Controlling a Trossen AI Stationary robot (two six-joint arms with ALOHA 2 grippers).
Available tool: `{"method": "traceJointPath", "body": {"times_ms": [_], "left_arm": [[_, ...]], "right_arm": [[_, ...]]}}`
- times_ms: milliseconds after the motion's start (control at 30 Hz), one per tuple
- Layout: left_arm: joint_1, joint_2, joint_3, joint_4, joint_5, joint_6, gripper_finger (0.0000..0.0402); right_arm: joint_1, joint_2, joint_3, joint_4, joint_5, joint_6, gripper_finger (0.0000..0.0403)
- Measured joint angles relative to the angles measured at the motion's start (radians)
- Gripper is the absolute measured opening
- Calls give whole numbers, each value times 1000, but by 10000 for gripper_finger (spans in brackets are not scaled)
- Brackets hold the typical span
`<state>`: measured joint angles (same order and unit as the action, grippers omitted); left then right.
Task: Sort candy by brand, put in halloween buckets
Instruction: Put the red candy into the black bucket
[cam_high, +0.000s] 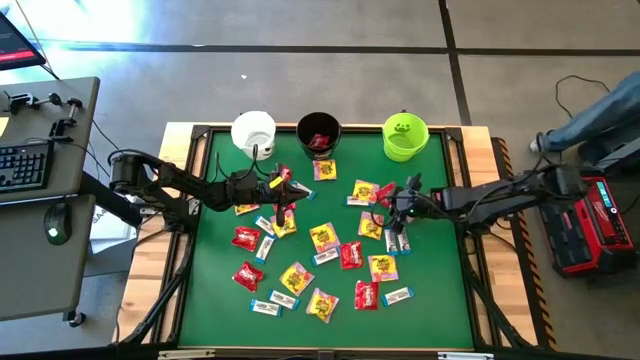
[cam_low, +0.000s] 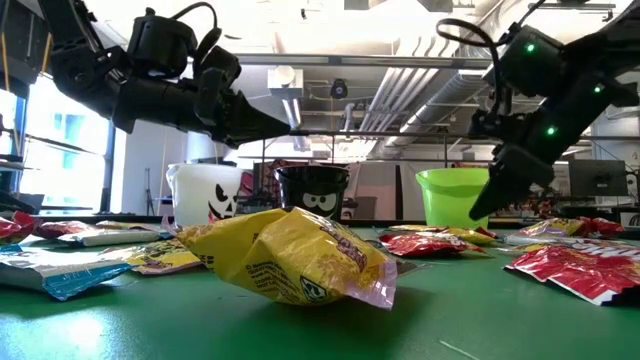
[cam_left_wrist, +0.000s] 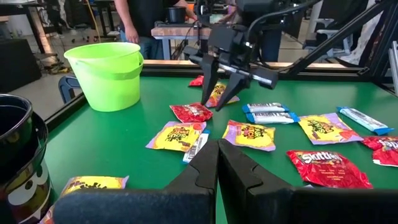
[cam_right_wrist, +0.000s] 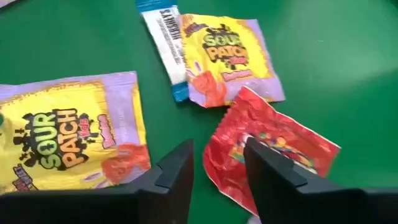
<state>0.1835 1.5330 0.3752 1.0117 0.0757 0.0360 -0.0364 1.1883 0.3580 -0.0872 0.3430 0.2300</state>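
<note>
Two arms reach over scattered candy in the high view; the right gripper (cam_high: 398, 203), right of centre, is nearer a red packet (cam_high: 384, 192). Low view: its fingers point down, parted. Left wrist view: left gripper (cam_left_wrist: 217, 163) clenched, empty. Right wrist view: red packet (cam_right_wrist: 267, 152) lies beneath the parted fingers, unheld.

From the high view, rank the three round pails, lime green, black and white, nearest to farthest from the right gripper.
Measured from the right gripper, over the candy right of centre:
1. Lime green round pail, at the far edge, right.
2. Black round pail, far edge, middle.
3. White round pail, far edge, left.
</note>
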Motion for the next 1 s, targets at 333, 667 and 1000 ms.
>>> {"method": "traceJointPath", "body": {"times_ms": [333,667,1000], "left_arm": [[-1,0,0,-24,0,1,0],[-1,0,0,-26,0,1,0],[-1,0,0,-27,0,2,0]], "right_arm": [[0,120,9,23,-9,-26,117],[-5,168,79,-23,53,-54,8],[-43,164,240,-152,41,-48,1]]}}
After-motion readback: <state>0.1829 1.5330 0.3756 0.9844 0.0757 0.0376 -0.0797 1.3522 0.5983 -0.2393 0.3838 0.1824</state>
